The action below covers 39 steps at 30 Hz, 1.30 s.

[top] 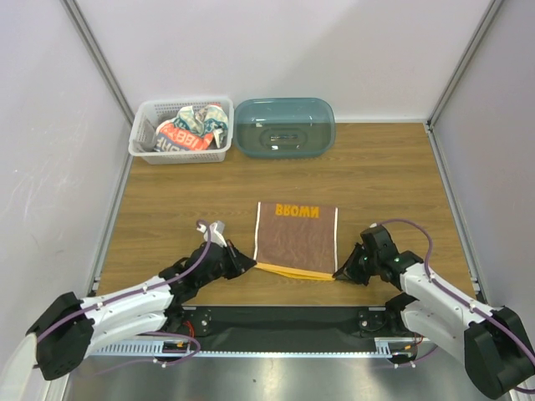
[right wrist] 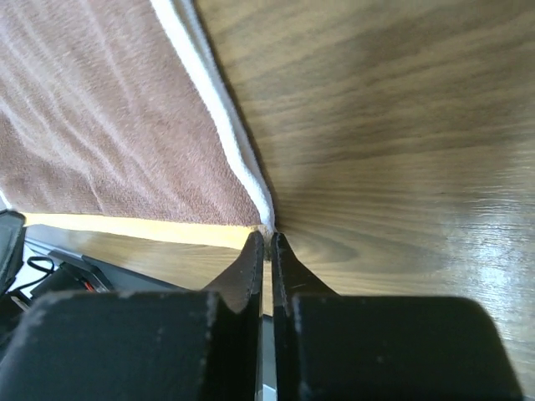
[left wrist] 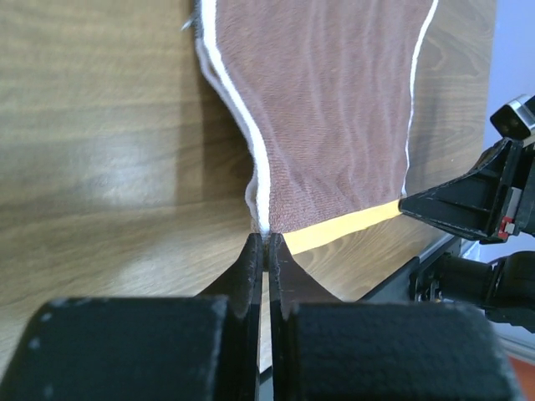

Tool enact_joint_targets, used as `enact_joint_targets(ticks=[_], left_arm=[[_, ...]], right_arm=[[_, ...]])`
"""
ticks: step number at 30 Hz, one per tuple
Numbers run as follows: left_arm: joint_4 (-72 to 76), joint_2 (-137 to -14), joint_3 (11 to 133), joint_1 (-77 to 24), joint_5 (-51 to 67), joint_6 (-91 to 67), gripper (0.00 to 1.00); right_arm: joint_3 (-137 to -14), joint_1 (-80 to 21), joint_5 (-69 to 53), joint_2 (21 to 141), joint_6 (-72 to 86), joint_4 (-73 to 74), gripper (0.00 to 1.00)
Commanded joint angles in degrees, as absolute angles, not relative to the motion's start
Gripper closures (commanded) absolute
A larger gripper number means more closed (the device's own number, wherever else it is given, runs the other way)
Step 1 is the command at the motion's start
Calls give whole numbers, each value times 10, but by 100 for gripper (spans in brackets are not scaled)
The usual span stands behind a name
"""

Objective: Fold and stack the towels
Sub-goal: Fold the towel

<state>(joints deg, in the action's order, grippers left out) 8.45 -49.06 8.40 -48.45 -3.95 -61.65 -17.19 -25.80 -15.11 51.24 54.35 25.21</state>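
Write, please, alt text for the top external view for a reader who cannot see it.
A brown towel lies flat on a wooden table, its two near corners pinched by the left claw and right claw. At the far edge stand a white basket holding crumpled towels and a teal tub.

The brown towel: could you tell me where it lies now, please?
Top view: the brown towel lies flat centrally on the table, near corners pinched by left pincer and right pincer.
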Motion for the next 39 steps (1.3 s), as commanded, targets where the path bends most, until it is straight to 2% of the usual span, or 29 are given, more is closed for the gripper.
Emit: enact_joint_targets(ticks=[1, 15, 28, 39], left_arm=[[62, -479, 121, -488, -69, -575, 100], [-12, -509, 261, -463, -119, -497, 100], [17, -650, 343, -362, -27, -483, 100], [16, -743, 417, -337, 13, -444, 100]], right_arm=[[-206, -260, -124, 509, 520, 266, 100], [-371, -223, -104, 555, 433, 281, 100], [-435, -135, -177, 699, 394, 196, 100], [-479, -108, -222, 783, 396, 162, 100]])
